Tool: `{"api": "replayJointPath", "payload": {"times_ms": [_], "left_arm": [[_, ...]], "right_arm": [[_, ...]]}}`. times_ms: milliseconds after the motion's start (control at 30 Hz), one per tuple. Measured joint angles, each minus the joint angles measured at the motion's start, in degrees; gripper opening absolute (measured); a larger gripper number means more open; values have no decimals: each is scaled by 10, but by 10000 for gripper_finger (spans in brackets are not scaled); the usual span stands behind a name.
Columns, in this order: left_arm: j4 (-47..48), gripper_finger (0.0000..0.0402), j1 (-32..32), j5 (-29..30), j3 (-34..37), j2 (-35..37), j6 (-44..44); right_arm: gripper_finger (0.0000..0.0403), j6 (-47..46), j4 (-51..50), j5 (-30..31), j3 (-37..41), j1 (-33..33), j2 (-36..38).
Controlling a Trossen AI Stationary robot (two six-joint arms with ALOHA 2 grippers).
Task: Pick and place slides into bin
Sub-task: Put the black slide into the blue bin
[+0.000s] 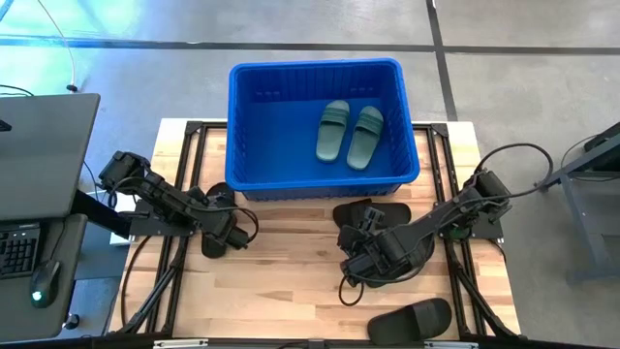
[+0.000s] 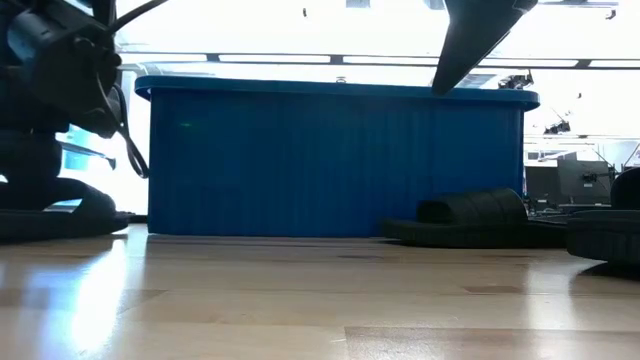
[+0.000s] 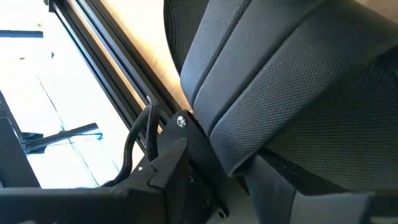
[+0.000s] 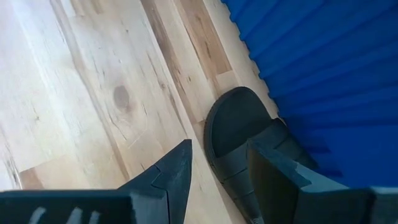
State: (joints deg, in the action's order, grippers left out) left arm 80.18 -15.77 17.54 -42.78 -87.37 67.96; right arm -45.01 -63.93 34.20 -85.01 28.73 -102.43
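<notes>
The blue bin (image 1: pixel 250 126) stood at the tabletop's (image 1: pixel 281 281) far edge with two green slides (image 1: pixel 349 133) lying side by side inside; the left claw (image 1: pixel 221 233) sat over a black slide (image 1: pixel 215 197) just before the bin's left corner, its fingers astride the textured strap (image 3: pixel 298 81), though whether they gripped it I could not tell; the right claw (image 4: pixel 217 174) stood released, its fingers apart over another black slide (image 4: pixel 239 134) touching the bin's front wall; a further black slide (image 1: pixel 411 320) lay near the tabletop's front edge.
</notes>
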Motion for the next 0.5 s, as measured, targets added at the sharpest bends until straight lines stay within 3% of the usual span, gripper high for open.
{"api": "replayJointPath", "payload": {"times_ms": [100, 267, 500], "left_arm": [[-1, 105, 0, 0, 0, 0, 0], [-1, 16, 0, 2, 0, 0, -1], [-56, 6, -12, 16, -31, 0, -87]], "right_arm": [[142, 0, 0, 0, 0, 0, 0], [142, 0, 0, -2, 0, 0, 0], [142, 4, 0, -2, 0, 0, 0]]}}
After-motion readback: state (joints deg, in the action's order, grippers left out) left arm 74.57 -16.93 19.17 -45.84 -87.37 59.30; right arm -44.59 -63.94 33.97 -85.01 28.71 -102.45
